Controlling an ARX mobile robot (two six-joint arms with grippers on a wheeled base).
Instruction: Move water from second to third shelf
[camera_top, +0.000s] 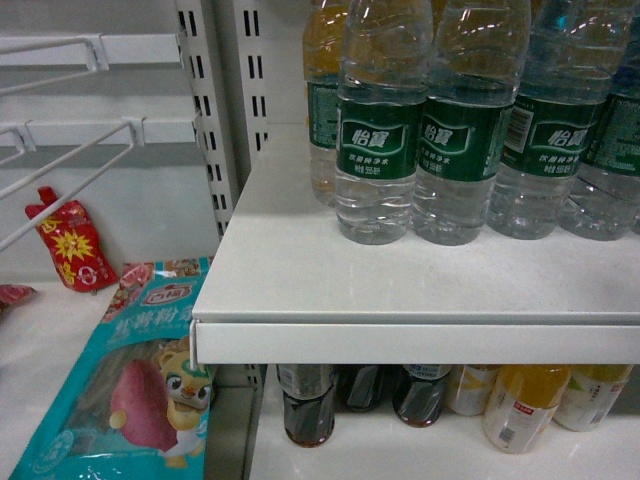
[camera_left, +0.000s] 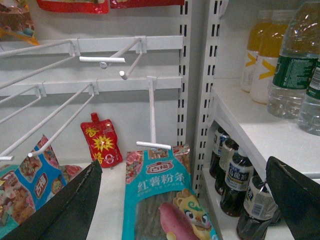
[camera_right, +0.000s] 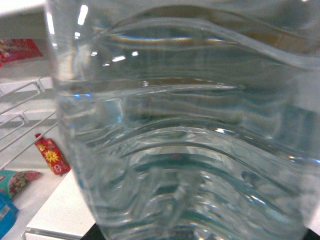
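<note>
White shop shelf (camera_top: 400, 290): clear ribbed green-labelled water bottles (camera_top: 378, 120) standing in a row; one fills right wrist view (camera_right: 190, 140), jaws' state unseen; left jaws wide, empty; judged grasp-stage, next lift out.

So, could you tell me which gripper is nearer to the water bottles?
Right. Its wrist view is filled by a water bottle right up against the camera. The left gripper hangs open by the snack pegs, with the bottles off to its side.
</note>
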